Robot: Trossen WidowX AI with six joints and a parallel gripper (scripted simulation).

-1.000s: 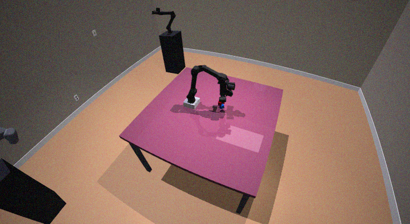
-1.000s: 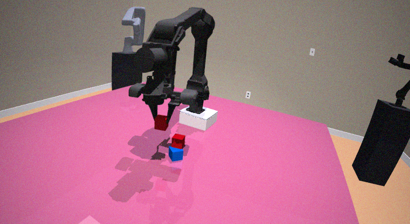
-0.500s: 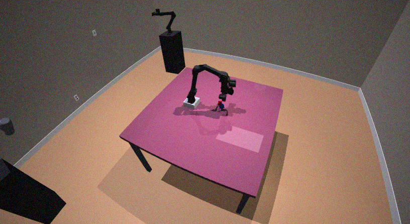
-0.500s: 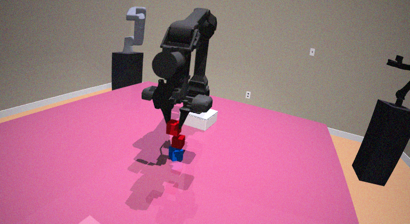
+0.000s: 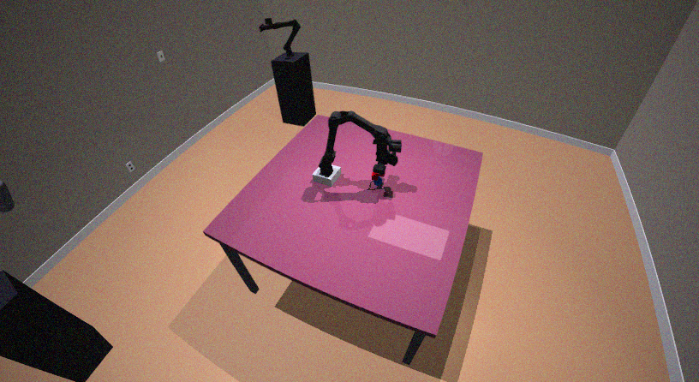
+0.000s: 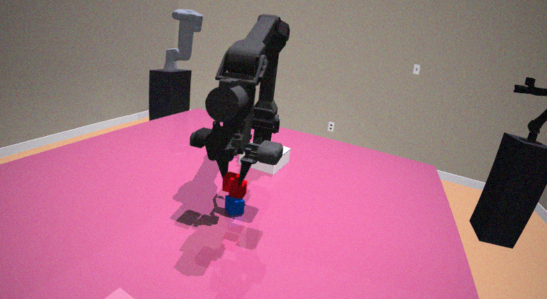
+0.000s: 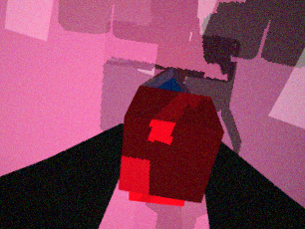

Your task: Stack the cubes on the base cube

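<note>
The blue base cube (image 5: pixel 378 183) (image 6: pixel 234 206) stands on the table; only a tip of it shows in the wrist view (image 7: pixel 170 86). One red cube (image 6: pixel 237 191) sits on top of the blue cube. My gripper (image 6: pixel 232 180) (image 7: pixel 167 141) points down and is shut on the other red cube (image 6: pixel 227 184) (image 7: pixel 171 161). In the exterior view the held cube is beside and slightly behind the resting one, close to it. Whether they touch, and whether the held cube rests on the base, cannot be told. In the wrist view the held cube hides most of the stack.
The pink table (image 5: pixel 293 223) (image 6: pixel 344 220) bears the arm's white base block (image 5: pixel 326 176) (image 6: pixel 273 165). Arm shadows and a pale patch of light (image 5: pixel 411 236) lie on the tabletop. Black pedestals (image 5: pixel 295 91) (image 6: pixel 169 94) with other arms stand beyond the table.
</note>
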